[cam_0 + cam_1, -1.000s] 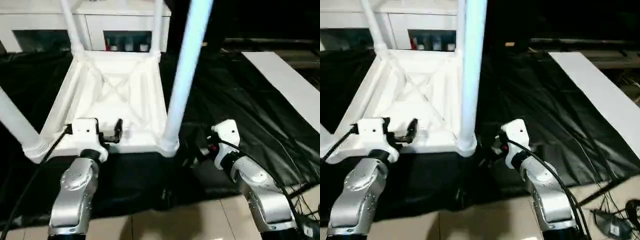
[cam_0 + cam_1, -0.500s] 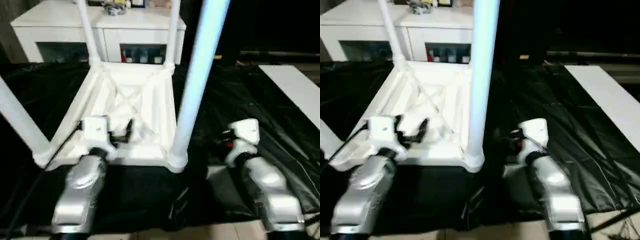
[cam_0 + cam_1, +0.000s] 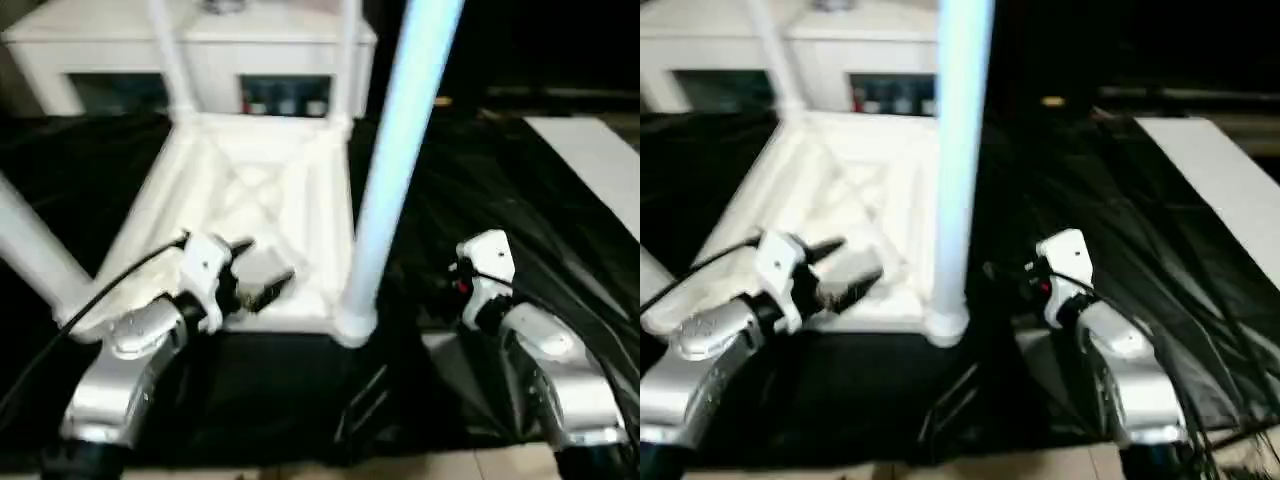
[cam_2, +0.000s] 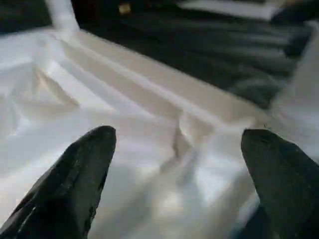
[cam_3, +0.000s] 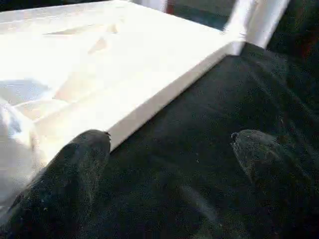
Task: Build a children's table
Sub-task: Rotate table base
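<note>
The tabletop (image 3: 250, 200), lying underside up, looks like smooth white moulded plastic with raised ribs, faintly glossy where light falls. Its legs (image 3: 400, 160) show the same smooth white plastic. Beneath the tabletop lies a black sheet (image 3: 1110, 230), wrinkled and shiny like thin plastic film. Behind the tabletop, the cabinet (image 3: 270, 60) is matt white with glass fronts. The forearms near the tabletop are brushed silver metal; the fingers (image 4: 75, 184) look matt black, slightly rubbery.
</note>
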Motion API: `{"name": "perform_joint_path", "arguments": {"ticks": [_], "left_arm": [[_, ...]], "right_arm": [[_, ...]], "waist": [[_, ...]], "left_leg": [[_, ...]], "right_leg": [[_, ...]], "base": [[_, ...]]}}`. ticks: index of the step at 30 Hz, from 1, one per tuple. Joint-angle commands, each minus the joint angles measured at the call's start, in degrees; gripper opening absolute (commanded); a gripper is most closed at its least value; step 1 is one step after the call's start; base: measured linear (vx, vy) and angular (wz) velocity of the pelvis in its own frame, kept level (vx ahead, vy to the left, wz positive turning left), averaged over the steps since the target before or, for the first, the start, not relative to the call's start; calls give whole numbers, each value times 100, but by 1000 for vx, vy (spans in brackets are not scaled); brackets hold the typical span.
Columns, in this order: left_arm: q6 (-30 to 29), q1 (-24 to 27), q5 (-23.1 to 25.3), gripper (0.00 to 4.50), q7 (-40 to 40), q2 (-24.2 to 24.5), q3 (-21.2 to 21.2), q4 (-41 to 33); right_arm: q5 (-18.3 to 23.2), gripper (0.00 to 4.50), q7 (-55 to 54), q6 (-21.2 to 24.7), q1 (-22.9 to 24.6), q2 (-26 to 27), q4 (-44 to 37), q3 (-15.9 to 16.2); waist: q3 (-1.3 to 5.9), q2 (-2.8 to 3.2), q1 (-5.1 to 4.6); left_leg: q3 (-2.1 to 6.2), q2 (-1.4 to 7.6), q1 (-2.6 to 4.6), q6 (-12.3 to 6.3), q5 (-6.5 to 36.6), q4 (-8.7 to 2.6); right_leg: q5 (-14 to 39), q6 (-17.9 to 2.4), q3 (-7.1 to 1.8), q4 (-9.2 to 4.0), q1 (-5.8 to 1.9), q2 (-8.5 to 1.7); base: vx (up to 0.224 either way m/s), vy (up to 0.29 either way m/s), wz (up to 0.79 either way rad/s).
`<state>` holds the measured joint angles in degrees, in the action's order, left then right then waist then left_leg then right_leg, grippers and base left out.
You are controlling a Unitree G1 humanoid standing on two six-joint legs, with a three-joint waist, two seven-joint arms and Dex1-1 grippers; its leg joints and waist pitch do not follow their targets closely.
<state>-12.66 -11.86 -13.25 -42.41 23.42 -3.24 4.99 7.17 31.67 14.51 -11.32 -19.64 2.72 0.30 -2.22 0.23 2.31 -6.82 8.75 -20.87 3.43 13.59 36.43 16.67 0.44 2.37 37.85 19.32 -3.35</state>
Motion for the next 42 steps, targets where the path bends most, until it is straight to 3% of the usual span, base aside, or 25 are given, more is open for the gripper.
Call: {"name": "perform_joint_path", "arguments": {"ticks": [1,2,3,5,8,9,11,13,15,18,20,23,28,29,31,32,36,37,39,40,41,42], "left_arm": [[-88,-398,-45,450,-662,172,-251,342],[-88,-398,-45,450,-662,172,-251,342],[18,-685,-49,450,-1160,290,-472,697],[168,-914,54,450,-1443,307,-638,999],[514,-1272,297,432,-1737,241,-868,1504],[514,-1272,297,432,-1737,241,-868,1504],[792,-1536,464,411,-1887,156,-975,1884],[1033,-1780,634,403,-1957,117,-1109,2232],[1250,-2105,844,376,-2164,122,-1343,2717],[1409,-2312,1069,365,-2291,169,-1536,3046],[1586,-2481,1297,341,-2424,233,-1692,3366],[1737,-2625,1415,329,-2557,261,-1747,3655],[1964,-2916,1420,288,-2857,244,-1713,4200],[2008,-2948,1449,285,-2838,244,-1718,4274],[2091,-3005,1509,278,-2822,244,-1735,4402],[2117,-3027,1532,265,-2836,247,-1741,4446],[2233,-3081,1551,241,-2907,216,-1723,4569],[2257,-3114,1556,216,-2946,195,-1733,4610],[2338,-3203,1573,200,-3031,145,-1747,4731],[2394,-3245,1602,200,-3046,134,-1761,4791],[2423,-3273,1618,200,-3057,125,-1766,4834],[2504,-3364,1662,200,-3097,77,-1773,4975]], "right_arm": [[45,447,507,-153,-15,-302,102,120],[45,447,507,-153,-15,-302,102,120],[73,447,1011,-222,24,-528,118,249],[122,447,1356,-215,81,-694,80,349],[104,449,1717,-250,143,-940,53,508],[104,449,1717,-250,143,-940,53,508],[101,450,1918,-292,185,-1090,36,612],[116,450,2059,-299,223,-1180,-8,659],[64,450,2200,-329,245,-1280,-63,702],[39,450,2251,-342,234,-1335,-89,699],[81,450,2286,-334,214,-1376,-111,701],[132,450,2333,-316,194,-1402,-121,704],[380,450,2477,-283,104,-1285,-159,649],[457,450,2529,-244,103,-1264,-201,644],[540,450,2650,-205,139,-1279,-273,675],[534,450,2747,-227,199,-1332,-316,731],[547,450,2844,-217,304,-1407,-391,777],[564,450,2851,-206,306,-1410,-398,768],[592,450,2873,-194,312,-1428,-412,761],[602,450,2874,-187,314,-1436,-426,761],[609,450,2874,-183,313,-1438,-430,760],[610,450,2872,-179,314,-1435,-435,747]], "waist": [[206,33,3],[168,15,7],[102,-3,36],[130,5,68],[160,-23,59],[190,-8,80],[201,-39,63],[247,-8,78],[234,-33,74],[326,-35,89],[337,-23,73],[328,-29,68],[301,13,109],[304,45,116],[301,30,116],[305,73,129],[306,67,140],[308,61,140],[301,72,142],[304,129,150],[303,103,137],[306,117,142]], "left_leg": [[30,407,189,-193,884,-525],[-13,408,189,-167,1117,-546],[-79,419,213,8,1700,-601],[-96,453,203,100,1624,-610],[-99,454,122,20,1315,-633],[-108,459,151,7,1245,-618],[-125,444,109,-78,1093,-629],[-141,458,116,-148,835,-592],[-153,436,82,-265,691,-584],[-153,445,32,-516,16,-503],[-162,428,15,-688,-121,-474],[-164,447,5,-767,-18,-476],[-172,487,44,-613,364,-513],[-169,496,56,-578,415,-517],[-171,495,49,-573,459,-522],[-163,500,49,-568,458,-519],[-172,498,43,-549,478,-522],[-168,500,41,-539,485,-524],[-172,494,43,-524,529,-528],[-164,496,45,-506,534,-524],[-170,497,46,-497,554,-526],[-165,496,45,-496,541,-523]], "right_leg": [[-355,-1535,-260,-478,-165,-441],[50,-1534,-272,-521,-140,-442],[1179,-1408,-303,-629,-100,-477],[1371,-1269,-332,-638,-100,-520],[986,-1234,-311,-620,-112,-502],[866,-1235,-314,-615,-100,-511],[633,-1287,-301,-623,-123,-501],[150,-1364,-312,-578,-110,-519],[-81,-1386,-306,-587,-106,-500],[-1269,-1562,-287,-436,-142,-512],[-1619,-1620,-281,-416,-128,-499],[-1608,-1711,-268,-421,-125,-512],[-1160,-1844,-266,-451,-91,-520],[-1160,-1866,-264,-450,-80,-522],[-1213,-1881,-268,-450,-95,-527],[-1248,-1876,-268,-439,-95,-536],[-1356,-1901,-264,-445,-99,-543],[-1349,-1903,-263,-441,-105,-543],[-1271,-1914,-263,-457,-106,-544],[-1266,-1920,-264,-451,-105,-550],[-1295,-1922,-264,-462,-108,-544],[-1319,-1927,-262,-451,-112,-545]], "base": [[-121,6,10],[-121,6,10],[-112,6,6],[-94,11,1],[-23,5,-1],[0,0,0],[0,0,0],[0,0,0],[0,0,0],[0,0,0],[0,0,0],[0,0,0],[0,0,0],[0,0,0],[0,0,0],[0,0,0],[0,0,0],[0,0,0],[0,0,0],[0,0,0],[0,0,0],[0,0,0]]}}
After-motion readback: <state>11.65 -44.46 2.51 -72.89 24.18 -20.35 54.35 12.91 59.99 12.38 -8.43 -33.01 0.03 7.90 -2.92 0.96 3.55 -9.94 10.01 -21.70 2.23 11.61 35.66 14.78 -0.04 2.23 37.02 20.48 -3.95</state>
